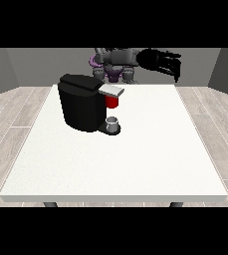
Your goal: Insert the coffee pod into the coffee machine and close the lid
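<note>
white, flat desk [135, 164] carries a boxy black coffee machine [83, 102], a small grey thing [113, 123] at its base. well apart, the hand at the view's right [168, 63] hangs raised, fingers relaxed downward, holding nothing.

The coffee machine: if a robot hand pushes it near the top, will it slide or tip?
The coffee machine looks tall yet broad, so it probably slides rather than tips. Its overhanging lid may move first. It seems heavy.

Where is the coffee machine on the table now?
In the front view, the coffee machine stands on the white table, left of centre, about midway between the robot's edge and the front edge.
</note>
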Controlling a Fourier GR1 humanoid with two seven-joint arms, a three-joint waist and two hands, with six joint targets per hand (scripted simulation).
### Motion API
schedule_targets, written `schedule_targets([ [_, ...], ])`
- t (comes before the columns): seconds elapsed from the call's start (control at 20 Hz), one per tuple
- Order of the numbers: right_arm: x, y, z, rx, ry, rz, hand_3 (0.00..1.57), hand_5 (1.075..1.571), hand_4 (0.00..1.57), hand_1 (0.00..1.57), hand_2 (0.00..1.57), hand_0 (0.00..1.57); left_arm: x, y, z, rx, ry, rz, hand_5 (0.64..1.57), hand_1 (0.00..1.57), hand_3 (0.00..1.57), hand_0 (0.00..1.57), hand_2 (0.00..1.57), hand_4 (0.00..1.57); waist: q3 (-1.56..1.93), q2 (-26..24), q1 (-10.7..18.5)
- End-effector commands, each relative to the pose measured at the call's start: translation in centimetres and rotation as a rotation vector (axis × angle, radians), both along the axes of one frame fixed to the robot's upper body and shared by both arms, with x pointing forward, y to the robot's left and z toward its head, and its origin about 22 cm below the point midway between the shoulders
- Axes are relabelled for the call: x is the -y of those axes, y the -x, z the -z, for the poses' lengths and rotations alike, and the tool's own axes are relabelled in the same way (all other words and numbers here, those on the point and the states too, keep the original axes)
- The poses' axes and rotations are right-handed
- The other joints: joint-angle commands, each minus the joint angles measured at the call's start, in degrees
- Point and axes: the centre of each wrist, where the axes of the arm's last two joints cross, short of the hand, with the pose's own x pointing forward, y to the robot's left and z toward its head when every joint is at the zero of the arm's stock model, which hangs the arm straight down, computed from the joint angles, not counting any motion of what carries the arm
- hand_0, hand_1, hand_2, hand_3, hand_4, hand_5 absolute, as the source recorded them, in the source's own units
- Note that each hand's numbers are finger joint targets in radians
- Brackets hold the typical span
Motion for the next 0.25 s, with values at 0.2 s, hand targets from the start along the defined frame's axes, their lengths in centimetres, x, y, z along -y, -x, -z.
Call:
schedule_targets([
  [0.2, -7.3, 2.5, 6.7, -0.068, -0.031, -0.245, 0.00, 1.571, 0.26, 0.00, 0.00, 0.00, -5.8, 2.0, 6.1, -0.149, 0.030, -0.154, 1.571, 0.00, 0.00, 0.00, 0.00, 0.27, -0.08, -8.52, -9.63],
])
